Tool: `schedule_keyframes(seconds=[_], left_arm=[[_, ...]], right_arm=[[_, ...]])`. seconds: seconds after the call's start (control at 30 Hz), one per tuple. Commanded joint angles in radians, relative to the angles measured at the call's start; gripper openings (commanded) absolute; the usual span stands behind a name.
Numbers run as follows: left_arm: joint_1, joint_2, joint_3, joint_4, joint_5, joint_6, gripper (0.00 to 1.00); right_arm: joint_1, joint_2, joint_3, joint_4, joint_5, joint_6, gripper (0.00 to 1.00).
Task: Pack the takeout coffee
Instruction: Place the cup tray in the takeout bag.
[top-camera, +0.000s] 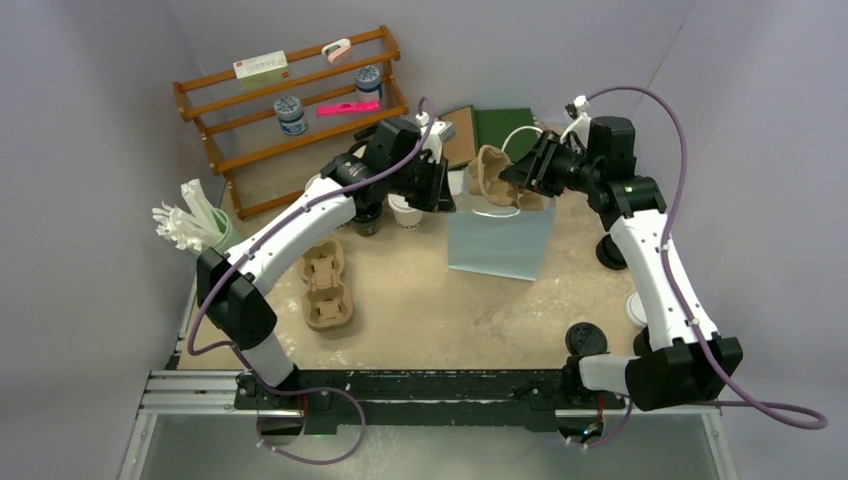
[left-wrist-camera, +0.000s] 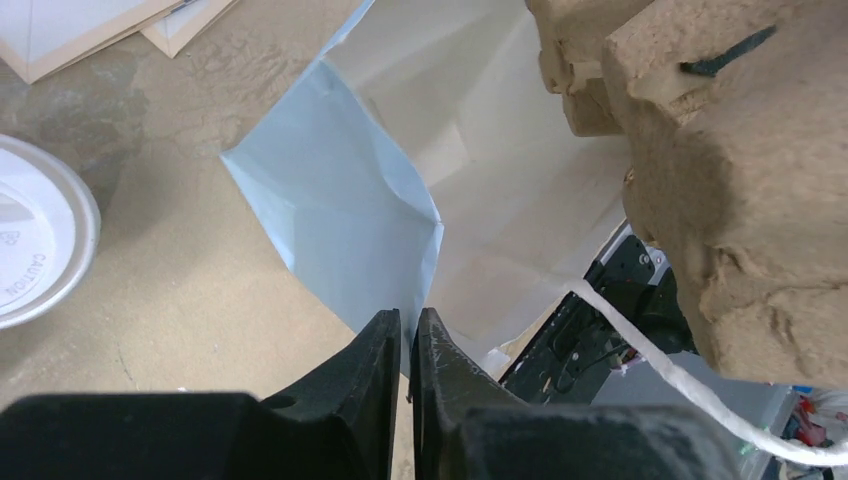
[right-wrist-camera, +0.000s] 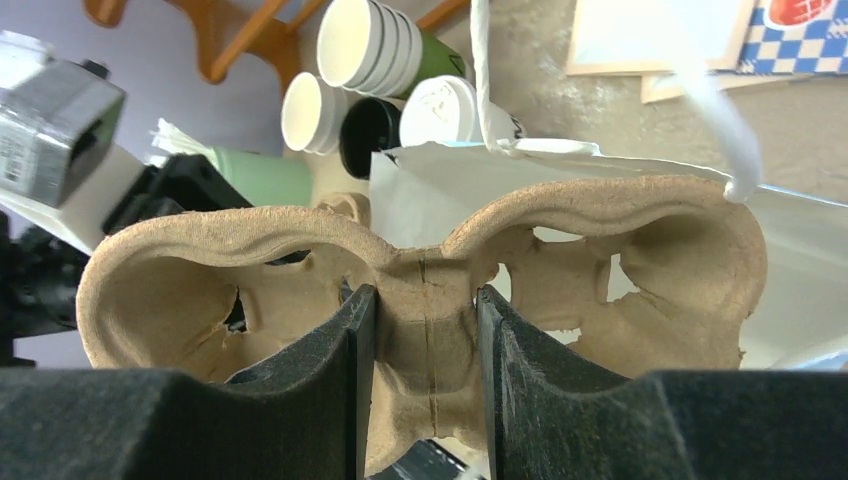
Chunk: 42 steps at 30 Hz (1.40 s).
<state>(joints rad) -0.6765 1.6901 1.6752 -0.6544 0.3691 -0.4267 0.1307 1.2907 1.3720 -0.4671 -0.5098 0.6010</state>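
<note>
The takeout coffee stands left of the bag: a white-lidded cup (top-camera: 405, 210) (right-wrist-camera: 445, 110) (left-wrist-camera: 30, 245) and a black-lidded cup (top-camera: 368, 220) (right-wrist-camera: 368, 135). A light blue paper bag (top-camera: 500, 240) (left-wrist-camera: 340, 210) stands open mid-table. My left gripper (top-camera: 445, 195) (left-wrist-camera: 408, 325) is shut on the bag's left rim, the paper edge pinched between its fingers. My right gripper (top-camera: 520, 175) (right-wrist-camera: 425, 300) is shut on the middle rib of a brown pulp cup carrier (top-camera: 492, 172) (right-wrist-camera: 560, 215) (left-wrist-camera: 740, 200), held on edge over the bag's mouth.
A second pulp carrier (top-camera: 327, 285) lies on the table left of centre. A wooden rack (top-camera: 290, 100) stands at the back left, with stacked lidless cups (right-wrist-camera: 370, 40) near it. Loose lids (top-camera: 585, 338) lie at the right. Flat menus (top-camera: 505, 128) lie behind the bag.
</note>
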Motion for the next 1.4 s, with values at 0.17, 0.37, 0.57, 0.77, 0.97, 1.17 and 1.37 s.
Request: schedule_keyframes(seconds=[0.17, 0.37, 0.57, 0.77, 0.97, 1.17, 1.37], left_arm=[[-0.005, -0.121, -0.075, 0.038, -0.09, -0.059, 0.02], [-0.008, -0.168, -0.164, 0.127, -0.098, -0.164, 0.0], [-0.054, -0.178, -0.157, 0.148, -0.199, -0.2, 0.0], [-0.096, -0.198, -0.152, 0.157, -0.282, -0.226, 0.0], [-0.131, -0.203, -0.166, 0.163, -0.305, -0.253, 0.0], [-0.133, -0.211, -0.171, 0.194, -0.28, -0.286, 0.0], [-0.134, -0.215, -0.152, 0.175, -0.283, -0.341, 0.0]], right_arm=[[-0.002, -0.009, 0.034, -0.174, 0.114, -0.147, 0.17], [0.011, -0.017, 0.029, -0.21, 0.227, -0.092, 0.17], [0.093, 0.014, 0.069, -0.284, 0.421, -0.042, 0.19], [0.149, 0.049, 0.085, -0.325, 0.567, 0.06, 0.2], [0.223, 0.069, 0.052, -0.295, 0.673, 0.118, 0.22], [0.311, 0.062, -0.003, -0.274, 0.806, 0.127, 0.22], [0.35, 0.005, -0.08, -0.195, 0.921, 0.111, 0.22]])
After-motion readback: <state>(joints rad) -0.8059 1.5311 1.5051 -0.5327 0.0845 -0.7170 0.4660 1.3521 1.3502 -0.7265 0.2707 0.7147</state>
